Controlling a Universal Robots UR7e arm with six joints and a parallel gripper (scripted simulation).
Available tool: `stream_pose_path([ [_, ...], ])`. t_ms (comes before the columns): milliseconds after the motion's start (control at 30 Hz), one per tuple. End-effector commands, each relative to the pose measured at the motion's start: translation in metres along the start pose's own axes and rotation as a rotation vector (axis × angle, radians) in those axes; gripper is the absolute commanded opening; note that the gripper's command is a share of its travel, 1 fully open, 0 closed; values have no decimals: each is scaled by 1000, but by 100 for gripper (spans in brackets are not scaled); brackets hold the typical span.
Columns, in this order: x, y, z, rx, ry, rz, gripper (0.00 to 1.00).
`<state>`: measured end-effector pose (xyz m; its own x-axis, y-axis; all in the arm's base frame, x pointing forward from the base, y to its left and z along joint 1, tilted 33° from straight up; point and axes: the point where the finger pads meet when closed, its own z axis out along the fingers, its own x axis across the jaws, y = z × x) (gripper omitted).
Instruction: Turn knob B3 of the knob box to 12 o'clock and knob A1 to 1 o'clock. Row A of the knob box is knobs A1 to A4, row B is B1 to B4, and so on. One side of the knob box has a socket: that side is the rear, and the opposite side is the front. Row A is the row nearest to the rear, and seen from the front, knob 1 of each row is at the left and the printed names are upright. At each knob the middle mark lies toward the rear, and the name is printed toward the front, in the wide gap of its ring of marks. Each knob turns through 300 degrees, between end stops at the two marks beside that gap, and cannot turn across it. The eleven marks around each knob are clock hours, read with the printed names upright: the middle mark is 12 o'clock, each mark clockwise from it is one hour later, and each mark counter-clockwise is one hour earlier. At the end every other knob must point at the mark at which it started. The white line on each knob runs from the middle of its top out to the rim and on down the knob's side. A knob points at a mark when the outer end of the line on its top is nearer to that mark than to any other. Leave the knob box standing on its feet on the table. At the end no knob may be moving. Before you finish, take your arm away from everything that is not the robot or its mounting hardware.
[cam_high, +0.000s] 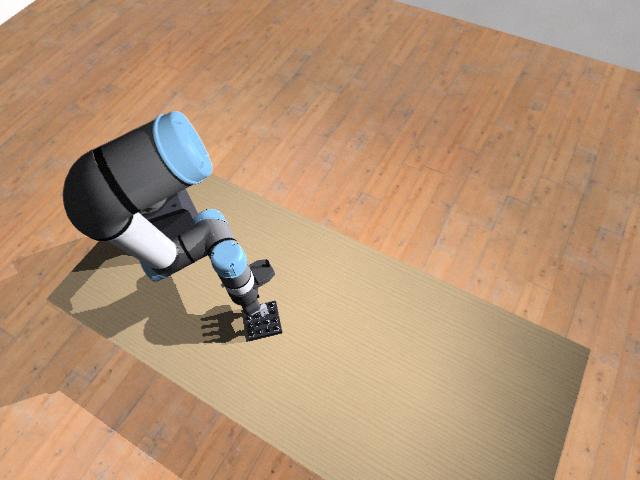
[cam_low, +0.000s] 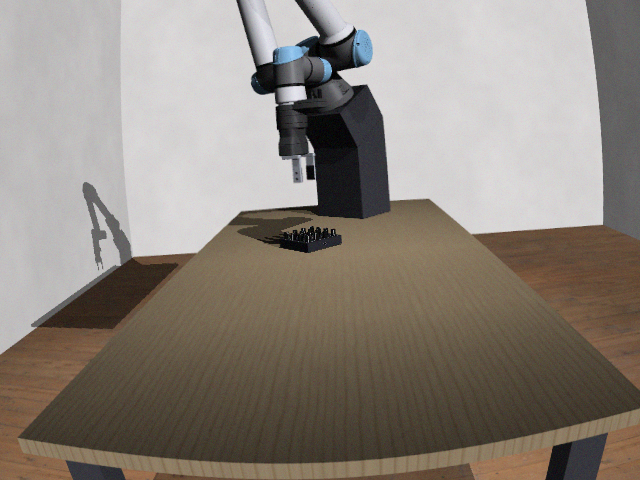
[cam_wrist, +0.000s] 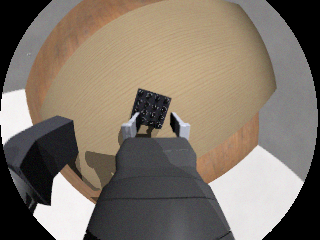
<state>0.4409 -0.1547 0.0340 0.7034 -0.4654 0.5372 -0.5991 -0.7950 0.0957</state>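
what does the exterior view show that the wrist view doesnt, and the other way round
Only the exterior view shows the table's legs.

Only the wrist view looks down on the knob tops, with the knobs in rows, though too small to read any line or name.

Both show the knob box on the table and the open gripper, above the box in the exterior view.
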Motion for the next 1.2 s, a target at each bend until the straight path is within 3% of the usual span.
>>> stream_pose_path([
  [0,1,0,-13,0,-2,0,100],
  [1167,1,0,-21,0,-2,0,100],
])
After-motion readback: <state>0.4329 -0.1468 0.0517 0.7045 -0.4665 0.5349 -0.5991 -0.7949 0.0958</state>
